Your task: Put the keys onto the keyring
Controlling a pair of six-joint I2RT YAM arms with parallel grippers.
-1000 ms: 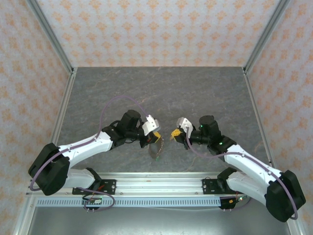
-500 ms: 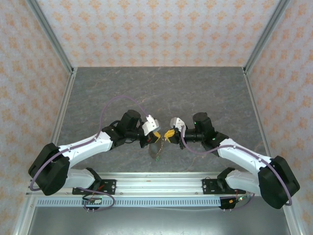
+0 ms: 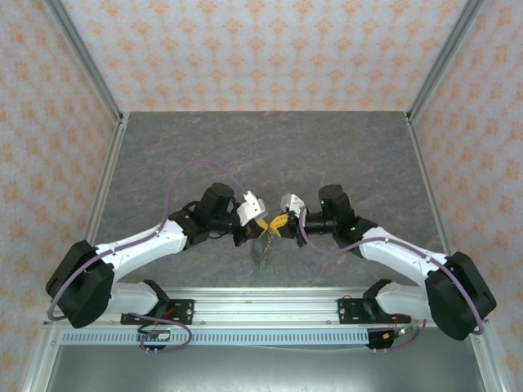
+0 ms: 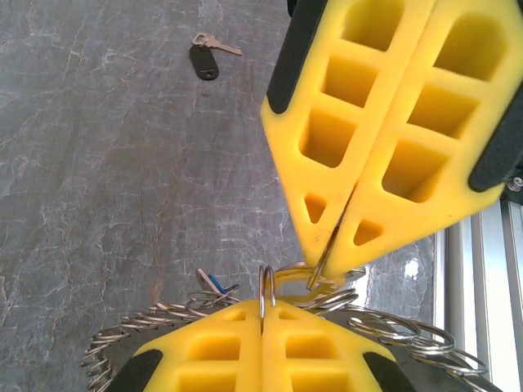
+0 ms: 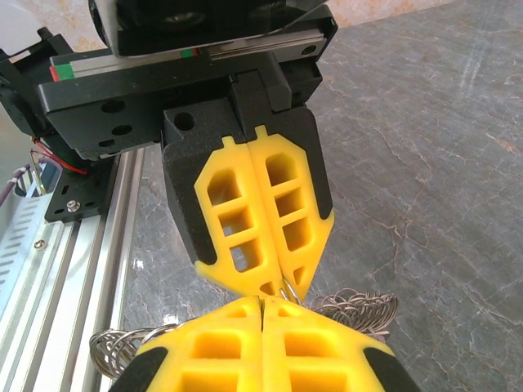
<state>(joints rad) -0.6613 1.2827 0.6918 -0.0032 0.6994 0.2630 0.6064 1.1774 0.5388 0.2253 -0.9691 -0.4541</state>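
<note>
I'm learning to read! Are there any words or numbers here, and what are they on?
None can be read.
The dark key tag looks blank.
The yellow fingers carry no letters.
The small circuit board is too small to read.

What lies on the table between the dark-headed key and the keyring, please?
Nothing: in the left wrist view, the grey table between the dark-headed key and the keyring, which is pinched by the left fingers, is bare.
</note>
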